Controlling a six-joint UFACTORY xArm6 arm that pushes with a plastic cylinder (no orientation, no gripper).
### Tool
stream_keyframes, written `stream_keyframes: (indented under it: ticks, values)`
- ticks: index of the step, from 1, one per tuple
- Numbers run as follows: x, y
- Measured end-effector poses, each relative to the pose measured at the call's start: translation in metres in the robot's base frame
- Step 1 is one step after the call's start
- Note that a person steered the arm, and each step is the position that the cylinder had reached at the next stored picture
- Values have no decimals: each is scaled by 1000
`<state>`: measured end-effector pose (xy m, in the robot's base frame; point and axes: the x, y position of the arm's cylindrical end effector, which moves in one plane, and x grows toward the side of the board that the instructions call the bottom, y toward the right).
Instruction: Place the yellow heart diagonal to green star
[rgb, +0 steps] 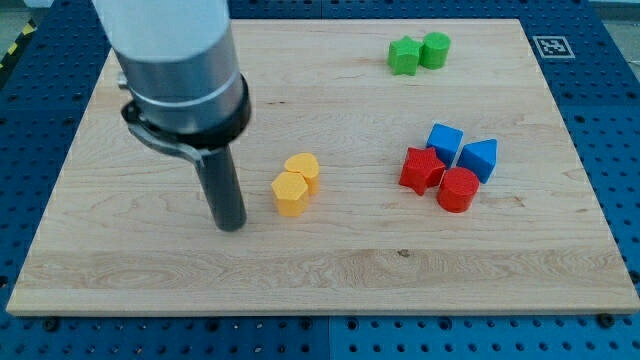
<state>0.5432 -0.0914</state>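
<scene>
The yellow heart (304, 169) lies near the board's middle and touches a yellow hexagon (289, 194) just below and left of it. The green star (404, 56) lies at the view's top right, touching a green round block (436, 49) on its right. My tip (232, 226) rests on the board to the left of the yellow pair, a short gap from the hexagon, touching neither block. The star is far up and to the right of the heart.
A cluster lies at the right: a red star (421, 169), a red round block (459, 190), a blue cube (444, 141) and a blue triangle (480, 158). The wooden board (330, 270) ends in a blue pegboard surround.
</scene>
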Motion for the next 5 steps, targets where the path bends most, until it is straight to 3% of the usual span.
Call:
stream_keyframes:
  ticks: [5]
  values:
    - [-30,61]
